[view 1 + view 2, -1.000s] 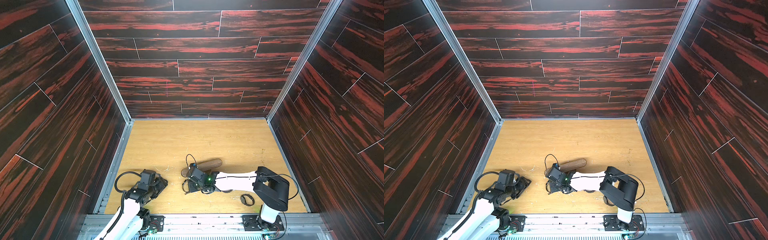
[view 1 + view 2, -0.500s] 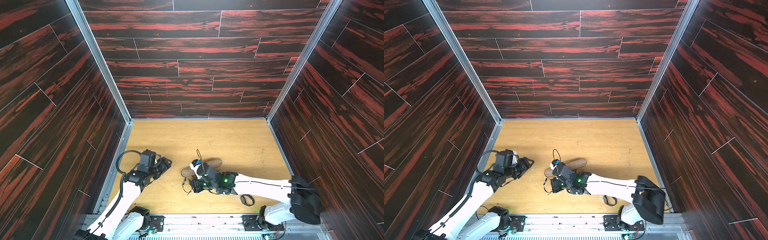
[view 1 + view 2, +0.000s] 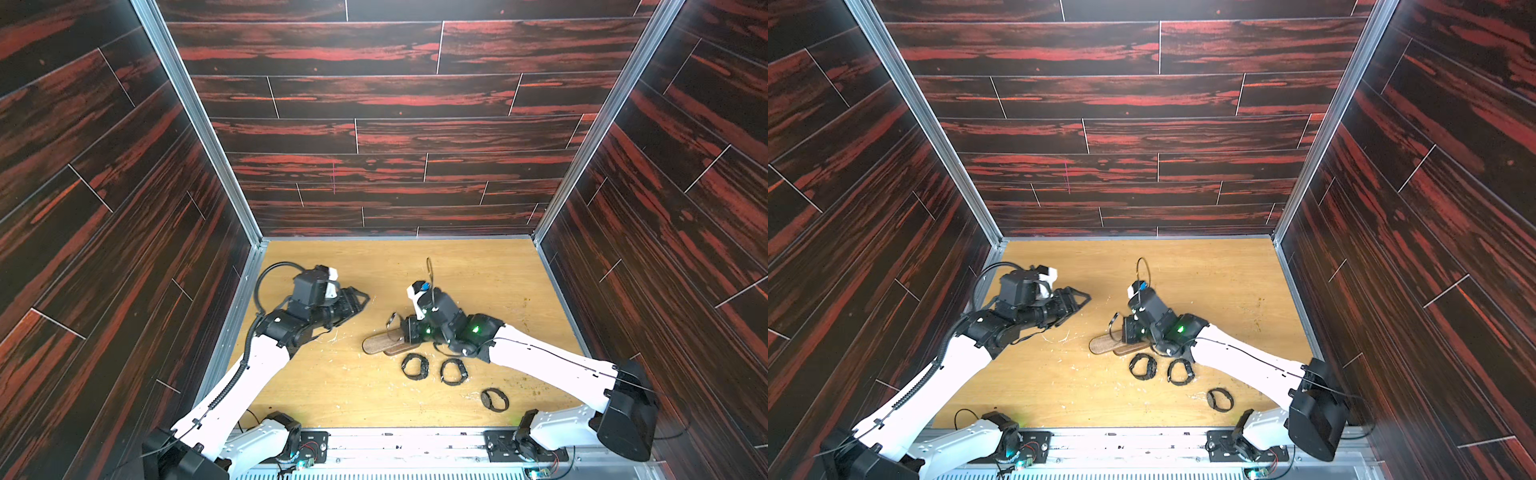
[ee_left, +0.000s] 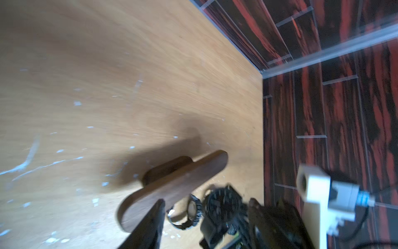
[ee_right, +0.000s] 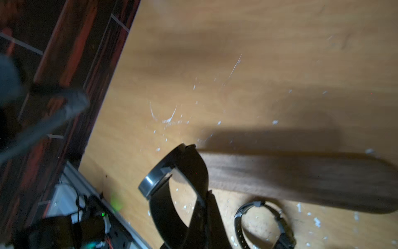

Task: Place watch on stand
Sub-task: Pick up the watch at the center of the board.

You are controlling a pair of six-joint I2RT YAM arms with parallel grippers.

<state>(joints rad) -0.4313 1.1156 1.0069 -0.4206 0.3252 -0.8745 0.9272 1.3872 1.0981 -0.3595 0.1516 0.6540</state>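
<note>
Right claw pinching the watch by its strap at the picture-left end of the stand, lower centre of frame, left claw spread nearby; I fear the loop snags that end and shoves the stand.

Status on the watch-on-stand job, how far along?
Done: nothing yet; no watch seen on the dark-brown wooden bar stand. In hand: the right tool is shut on a black-strapped wristwatch, its loop at the bar's end; whether it has started over the end is unclear. Remaining: slide it on, release. Three black watches lie on the light wooden tabletop; the left tool is open, holding nothing.
</note>
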